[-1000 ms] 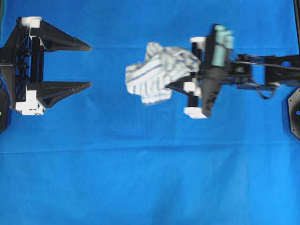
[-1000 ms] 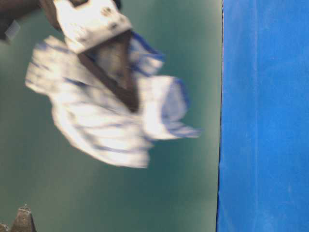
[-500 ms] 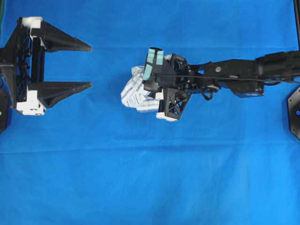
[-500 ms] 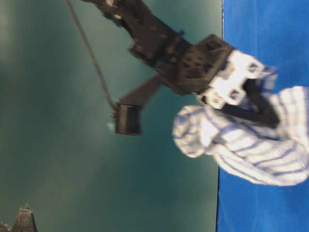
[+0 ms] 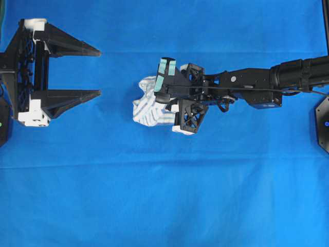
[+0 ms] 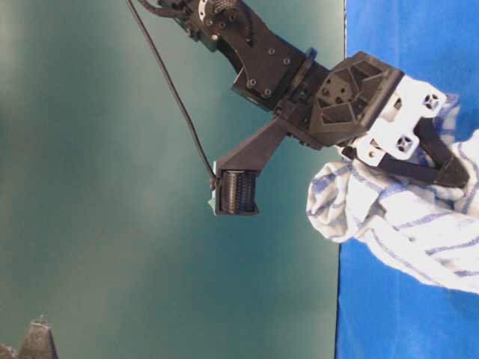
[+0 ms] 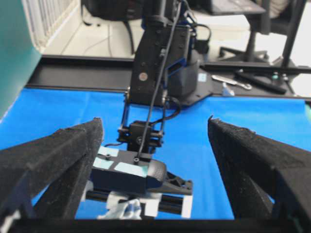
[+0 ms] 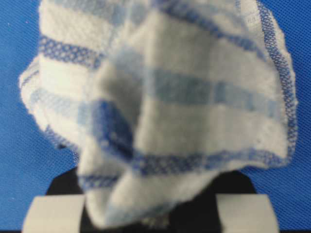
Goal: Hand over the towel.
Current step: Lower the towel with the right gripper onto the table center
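Since a second ago the right arm has stretched further out and dipped, carrying the towel point(image 5: 146, 106) down toward the blue counter point(image 5: 154, 195). On the left, the left claw point(image 5: 97, 72) sits spread wide, holding nothing. Mid-counter, the right claw point(image 6: 456, 173) is clamped on the bunched striped towel, well apart from the left claw.

- Bare tablecloth point(image 5: 118, 98) lay between the left gripper's point(image 5: 97, 72) wide-apart jaws and the towel point(image 5: 146, 103).
- The right gripper point(image 5: 169, 105) and arm point(image 5: 257, 85) blocked the towel's far side.
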You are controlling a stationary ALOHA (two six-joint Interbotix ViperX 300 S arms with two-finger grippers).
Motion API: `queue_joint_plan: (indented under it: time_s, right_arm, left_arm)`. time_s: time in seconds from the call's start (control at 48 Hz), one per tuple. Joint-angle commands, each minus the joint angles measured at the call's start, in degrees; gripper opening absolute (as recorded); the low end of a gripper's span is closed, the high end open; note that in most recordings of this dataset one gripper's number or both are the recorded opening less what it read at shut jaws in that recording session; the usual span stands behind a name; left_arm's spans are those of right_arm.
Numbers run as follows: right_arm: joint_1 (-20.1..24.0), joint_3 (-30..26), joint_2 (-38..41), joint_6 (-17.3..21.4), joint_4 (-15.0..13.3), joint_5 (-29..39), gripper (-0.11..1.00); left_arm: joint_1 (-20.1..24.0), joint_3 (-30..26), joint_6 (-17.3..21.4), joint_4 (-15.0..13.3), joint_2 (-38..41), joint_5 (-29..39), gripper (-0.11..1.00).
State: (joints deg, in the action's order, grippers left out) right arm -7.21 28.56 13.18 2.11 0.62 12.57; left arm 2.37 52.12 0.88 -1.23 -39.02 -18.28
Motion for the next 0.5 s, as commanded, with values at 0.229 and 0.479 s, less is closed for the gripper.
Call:
queue_joint_plan:
  time_s: [0.229,0.479]
  right_arm:
    - [-0.2,0.4,-4.7,1.3,0.5,0.0,0.65]
    - [-0.2,5.5,-19.0,1.7,-0.1,-1.0,0.7]
  left_arm:
    - [0.1,-0.7,0.1,0.0,-0.2,-0.3,0.93]
    - [0.1,-0.5,0.1,0.0,-0.2,-0.3,0.93]
